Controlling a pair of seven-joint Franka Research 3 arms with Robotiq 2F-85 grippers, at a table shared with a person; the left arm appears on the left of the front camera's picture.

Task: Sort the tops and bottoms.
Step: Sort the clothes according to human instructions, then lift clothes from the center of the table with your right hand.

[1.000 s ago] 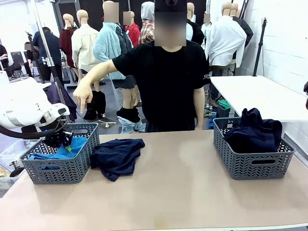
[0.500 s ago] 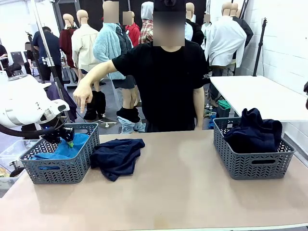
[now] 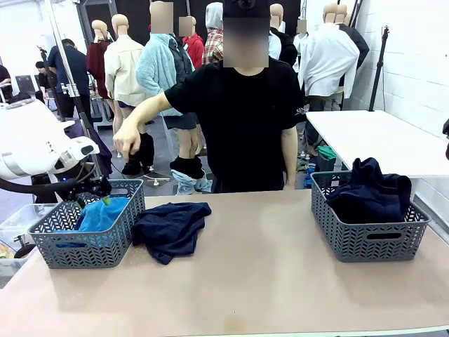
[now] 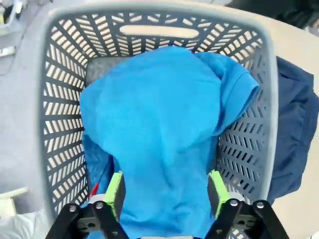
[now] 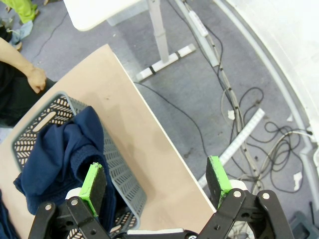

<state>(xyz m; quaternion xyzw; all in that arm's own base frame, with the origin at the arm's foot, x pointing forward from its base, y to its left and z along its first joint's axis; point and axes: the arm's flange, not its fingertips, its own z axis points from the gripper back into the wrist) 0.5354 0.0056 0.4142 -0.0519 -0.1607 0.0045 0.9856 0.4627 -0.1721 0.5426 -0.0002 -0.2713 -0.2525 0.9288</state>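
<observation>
A bright blue shirt (image 3: 102, 213) lies in the grey basket (image 3: 84, 246) at the table's left. My left gripper (image 3: 95, 191) hangs just above it, open and holding nothing. The left wrist view looks straight down on the blue shirt (image 4: 159, 134) inside the basket (image 4: 159, 31), and the open gripper (image 4: 166, 194) spans the cloth without pinching it. A dark navy garment (image 3: 170, 228) lies crumpled on the table beside that basket. The right basket (image 3: 368, 242) holds a navy top (image 3: 368, 193). My right gripper (image 5: 155, 183) is open, high over the table's right edge.
A person in a black shirt stands at the far side, one hand (image 3: 128, 138) raised above the left basket. In the right wrist view the right basket (image 5: 122, 174) sits near the table corner, with floor cables beyond. A white table (image 3: 379, 137) stands at back right.
My left gripper opened, let go of the blue shirt and rose a little in the left basket. The person's pointing hand drew up and curled.
</observation>
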